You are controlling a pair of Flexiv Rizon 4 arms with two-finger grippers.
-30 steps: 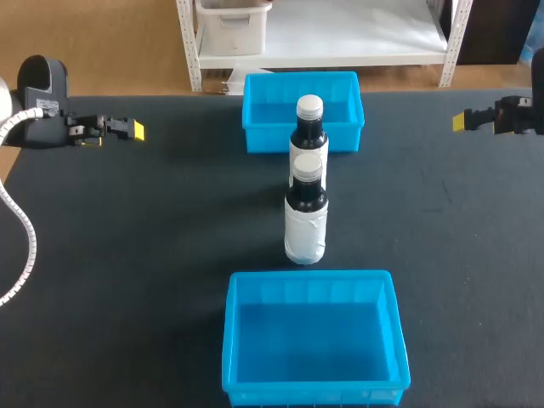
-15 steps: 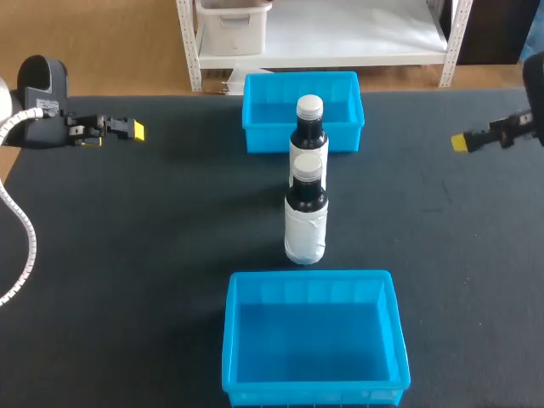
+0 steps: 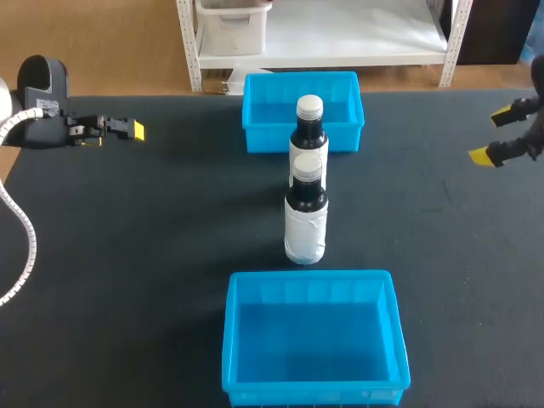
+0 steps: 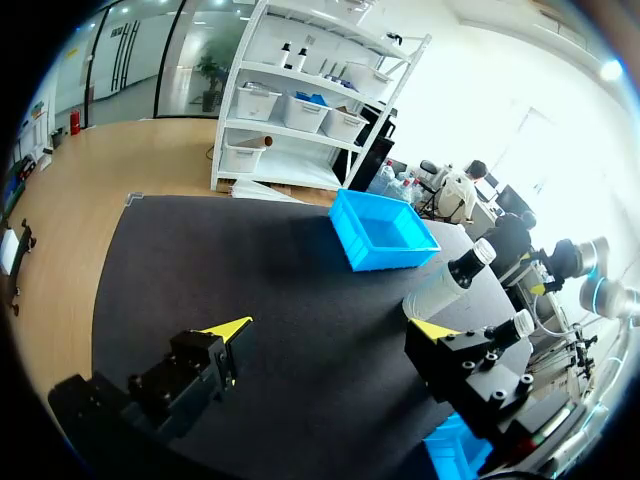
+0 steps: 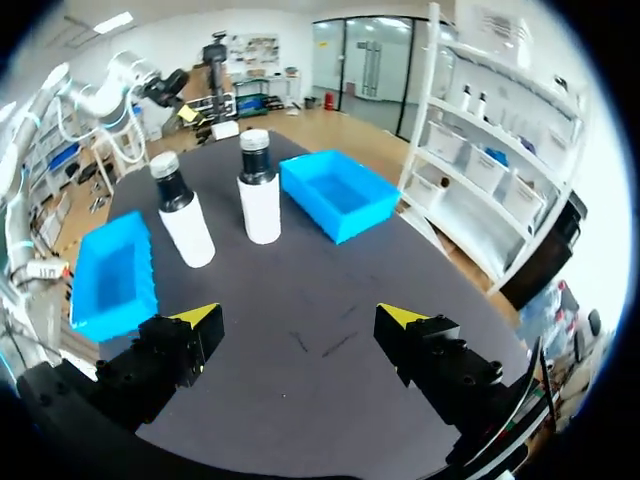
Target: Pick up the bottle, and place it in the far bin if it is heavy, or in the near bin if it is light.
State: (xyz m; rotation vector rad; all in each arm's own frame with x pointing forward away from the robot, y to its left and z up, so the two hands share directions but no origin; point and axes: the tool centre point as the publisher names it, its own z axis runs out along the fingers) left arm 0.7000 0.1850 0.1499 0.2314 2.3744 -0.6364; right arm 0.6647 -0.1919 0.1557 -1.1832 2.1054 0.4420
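On the dark table (image 3: 127, 255), a near bin (image 3: 310, 279) and a far bin (image 3: 255, 119) are set in line. Between them a near bottle (image 3: 305, 223) and a far bottle (image 3: 308, 136) are stood upright. Both are found well apart from the right gripper (image 3: 495, 133) and left gripper (image 3: 132, 130), each empty with fingers spread. A sideways approach to the vertical axes is judged necessary, with neither arm clearly nearer.

The left arm's black rounded wrist housing (image 3: 42, 78) carries a small white label (image 3: 48, 106), and a white ribbed cable conduit (image 3: 23, 225) loops away from it. The left gripper (image 4: 330, 328) has blocky black metal fingers with round screw heads and wedge-shaped bright yellow tips. The right gripper (image 5: 298, 316) looks the same.
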